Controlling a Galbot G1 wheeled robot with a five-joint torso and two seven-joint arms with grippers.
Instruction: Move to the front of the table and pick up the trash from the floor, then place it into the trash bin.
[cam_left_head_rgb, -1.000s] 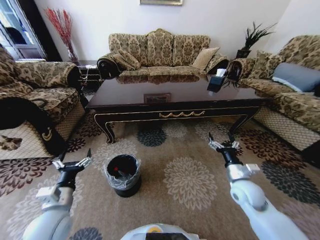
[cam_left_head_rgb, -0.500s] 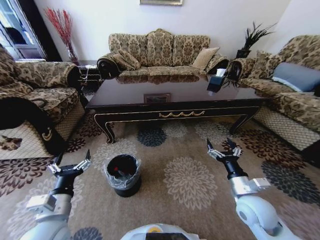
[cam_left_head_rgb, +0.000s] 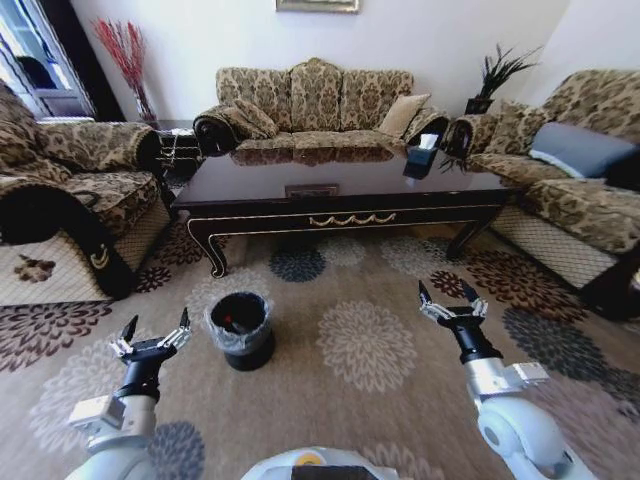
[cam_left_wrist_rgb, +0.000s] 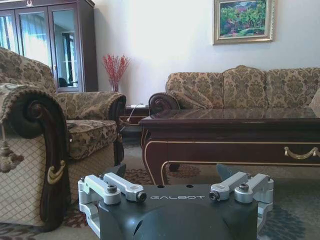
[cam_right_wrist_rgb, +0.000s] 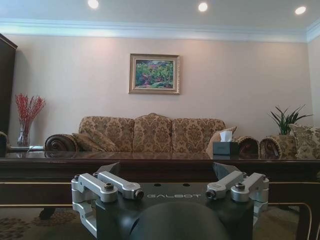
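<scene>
The bin (cam_left_head_rgb: 240, 328) is sitting to the right of the left gripper (cam_left_head_rgb: 152, 338) (the nearer one), while the right gripper (cam_left_head_rgb: 452, 303) is hanging farther off; both are spread wide, empty.

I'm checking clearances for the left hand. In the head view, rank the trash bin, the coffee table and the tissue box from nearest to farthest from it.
1. Small round black trash bin, on the carpet just right of the left hand.
2. Long glossy dark wood coffee table, beyond the bin.
3. Dark tissue box, on the table's far right end.
</scene>
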